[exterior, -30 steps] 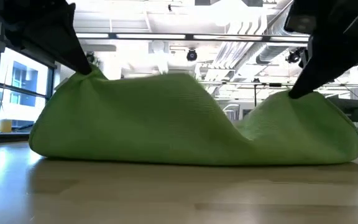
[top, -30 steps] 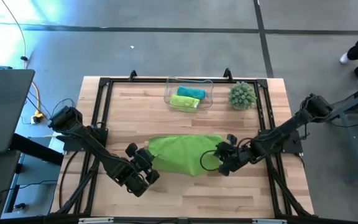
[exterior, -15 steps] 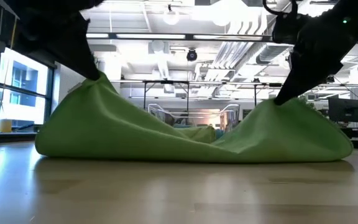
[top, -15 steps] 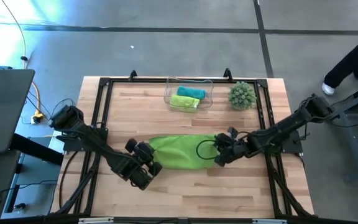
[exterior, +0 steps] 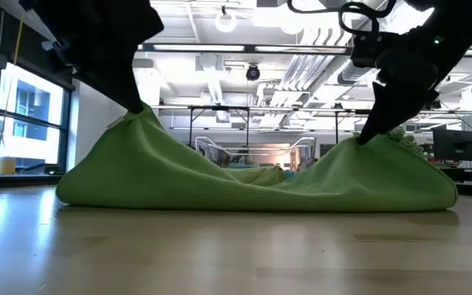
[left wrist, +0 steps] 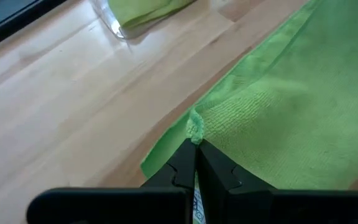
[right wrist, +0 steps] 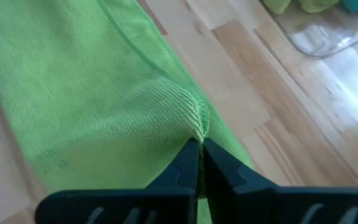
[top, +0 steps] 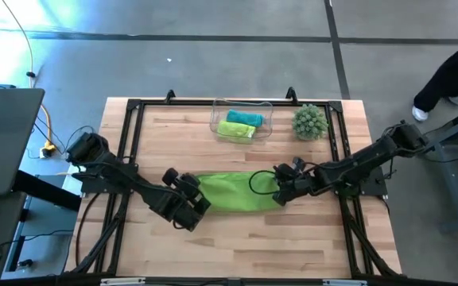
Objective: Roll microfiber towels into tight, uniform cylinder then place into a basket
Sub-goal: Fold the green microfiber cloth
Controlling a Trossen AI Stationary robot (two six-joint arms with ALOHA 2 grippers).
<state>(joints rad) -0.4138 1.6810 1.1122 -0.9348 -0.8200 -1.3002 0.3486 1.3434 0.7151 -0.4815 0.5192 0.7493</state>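
A lime green microfiber towel (top: pixel 233 191) lies as a long band across the middle of the table, its underside on the wood. My left gripper (top: pixel 200 193) is shut on its left end and my right gripper (top: pixel 280 189) on its right end. In the low view the cloth rises to a peak at each gripper (exterior: pixel 138 111) (exterior: pixel 360 138) and sags between them. The clear basket (top: pixel 217 107) stands at the far edge with a teal rolled towel (top: pixel 245 117) and a green one (top: pixel 237 130) inside. My left gripper pinches a small bunched ridge of the towel (left wrist: pixel 196 127) at its left end between the two fingers, slanting down from the near left. The cloth is drawn up into a peak there; the rest lies on the table. My right gripper pinches a bunched ridge of the towel (right wrist: pixel 199 119) at its right end between the two fingers, slanting down from the near right. The cloth is pulled up into a peak, and its lower part stays on the table.
A round spiky green plant ball (top: pixel 309 121) sits at the far right beside the basket. A black frame (top: pixel 133 107) runs round the tabletop. Bare wood lies between the towel and the basket, and along the near edge. A person's legs (top: pixel 452 67) show beyond the table's right.
Both grippers have moved toward the table's far edge, still shut on the towel, carrying its near part over. The towel has narrowed from a broad sheet to a band, and its middle has sagged low between the two held peaks.
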